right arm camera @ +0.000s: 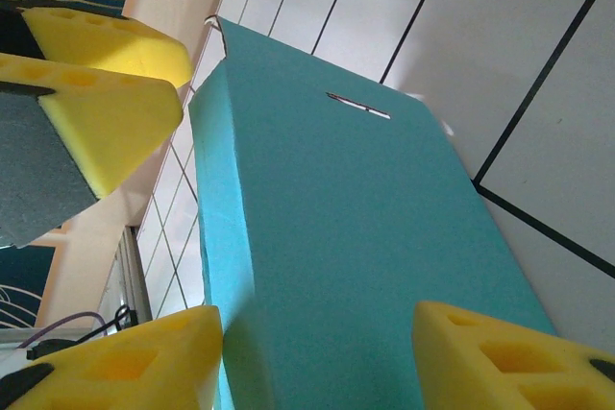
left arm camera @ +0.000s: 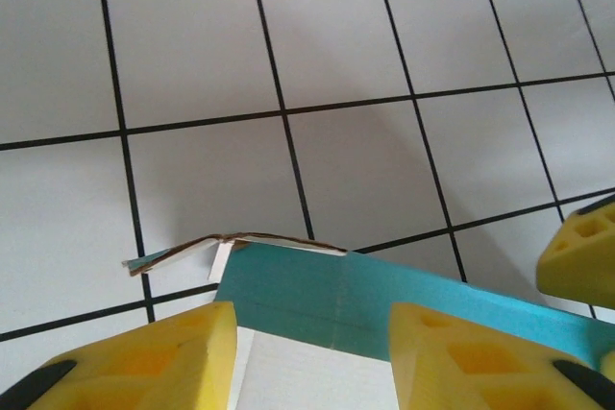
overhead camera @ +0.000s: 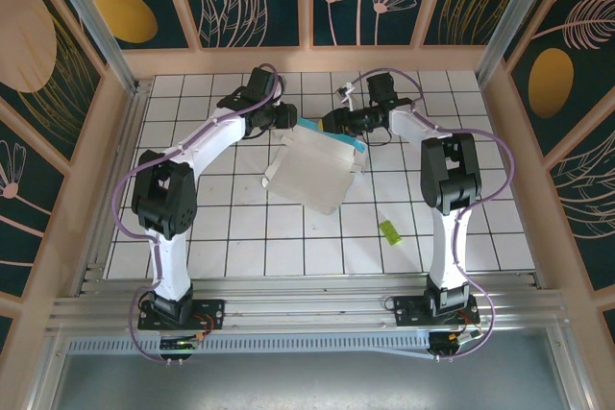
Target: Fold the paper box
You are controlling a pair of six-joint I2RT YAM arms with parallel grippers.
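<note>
We see the paper box lying near the middle of the white tiled desk, a little toward the far side. Its white face is turned up and a turquoise edge runs along its far side. It sits askew to the tile lines, and one corner points toward the arms' bases.

The left gripper and the right gripper meet over that far turquoise edge, close to each other, one from each side.

In the left wrist view, the yellow fingers stand apart with a turquoise panel of the box lying across the gap, white card just below it and a frayed flap edge beyond. One yellow finger of the other arm shows at the right margin. We cannot tell whether the left fingers clamp the card or only rest against it.

In the right wrist view, its fingers are also spread, and the turquoise face, creased along one long side and cut by a small slot, fills the space between them. We cannot tell whether they grip it.

A small lime-green strip lies on the desk well apart from the box, nearer the right arm's base.
</note>
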